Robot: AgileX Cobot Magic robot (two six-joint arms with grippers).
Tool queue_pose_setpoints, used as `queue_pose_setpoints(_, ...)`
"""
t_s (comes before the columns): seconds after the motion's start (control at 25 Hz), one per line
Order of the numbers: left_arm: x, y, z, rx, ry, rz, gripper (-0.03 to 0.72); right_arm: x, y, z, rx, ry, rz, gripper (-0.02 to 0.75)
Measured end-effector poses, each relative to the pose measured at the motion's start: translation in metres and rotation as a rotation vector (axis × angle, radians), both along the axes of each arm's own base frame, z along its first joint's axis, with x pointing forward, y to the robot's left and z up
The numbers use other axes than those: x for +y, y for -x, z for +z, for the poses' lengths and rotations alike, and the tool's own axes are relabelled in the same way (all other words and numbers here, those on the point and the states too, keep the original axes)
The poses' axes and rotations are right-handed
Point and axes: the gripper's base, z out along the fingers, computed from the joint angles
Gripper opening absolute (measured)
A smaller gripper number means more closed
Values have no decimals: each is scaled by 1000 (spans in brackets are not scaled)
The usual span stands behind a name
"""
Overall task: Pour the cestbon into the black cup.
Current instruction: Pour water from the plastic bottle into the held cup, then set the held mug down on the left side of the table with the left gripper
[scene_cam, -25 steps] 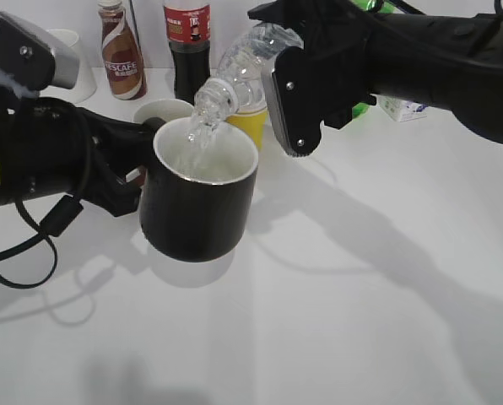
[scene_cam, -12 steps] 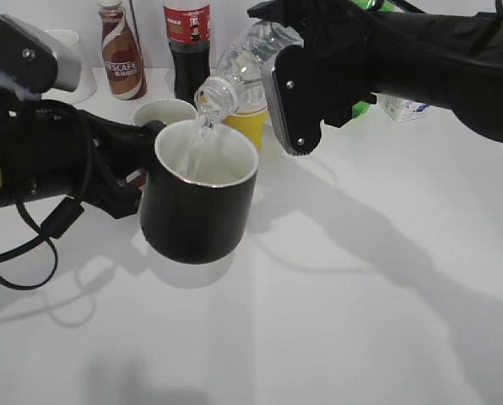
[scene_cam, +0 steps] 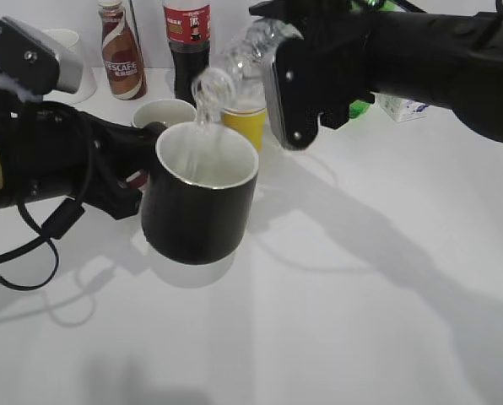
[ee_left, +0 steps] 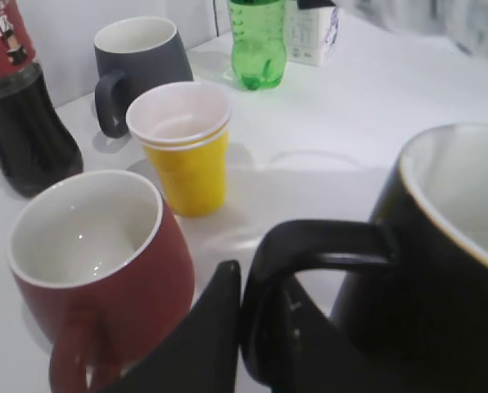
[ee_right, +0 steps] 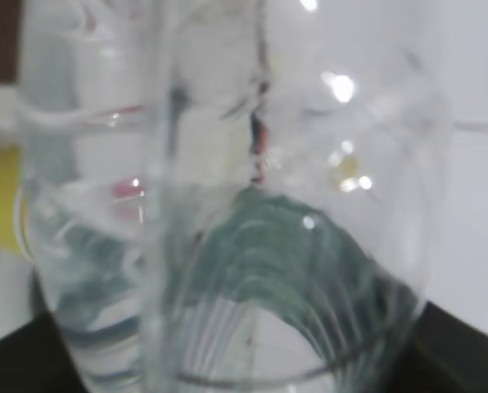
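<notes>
The right gripper [scene_cam: 298, 80] is clamping the cestbon [scene_cam: 235, 63] around its body and tipping it neck-down toward the left — a hold that is putting the blurred mouth just above the rim of the black cup [scene_cam: 199, 202], so anything leaving the bottle is falling inside the white interior. A thin stream seems to be running from the mouth into the cup. The left gripper [ee_left: 228, 327] is gripping the cup by its black handle, fingers closed on the loop, and is holding the cup under the spout; the cup is hanging above the white table [scene_cam: 361, 278]. The right wrist view is showing the clear ribbed bottle wall filling the frame, with little water visibly left. Behind the cup the reddish-brown mug [ee_left: 97, 270] is sitting empty, the yellow paper cup [ee_left: 185, 147] beside it also empty — both well clear of the stream.
</notes>
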Motion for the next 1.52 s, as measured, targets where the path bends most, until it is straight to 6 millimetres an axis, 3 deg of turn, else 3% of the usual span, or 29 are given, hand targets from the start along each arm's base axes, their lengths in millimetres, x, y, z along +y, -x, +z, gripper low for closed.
queue_pose_setpoints(0.08, -1, 0, 1, -7, 17, -3, 52, 0, 0, 0, 90, -100, -29, 455)
queue_pose_setpoints(0.24, -1, -2, 6, -17, 78, 15, 52, -1, 0, -2, 490, -511, -155, 455)
queue_pose_setpoints(0.32, 2, -5, 9, -39, 110, 26, 52, -2, 0, -3, 699, -737, -223, 455)
queue_pose_setpoints(0.44, 14, -14, 17, -96, 195, 81, 52, -2, -1, -3, 880, -938, -281, 455)
queue_pose_setpoints(0.68, 62, -37, 26, -188, 253, 269, 52, -11, -5, -8, 1035, -1195, -424, 455)
queue_pose_setpoints(0.92, 106, -50, 27, -283, 210, 434, 52, -36, 0, -41, 1096, -1236, -588, 455)
queue_pose_setpoints(1.08, 122, -64, 11, -276, 233, 526, 52, -57, 6, -63, 1114, -1231, -688, 455)
queue_pose_setpoints(1.2, 129, -76, -13, -237, 251, 572, 52, -69, 9, -74, 1116, -1235, -741, 455)
queue_pose_setpoints(1.52, 134, -94, -77, -165, 282, 606, 52, -74, 9, -76, 1108, -1252, -747, 455)
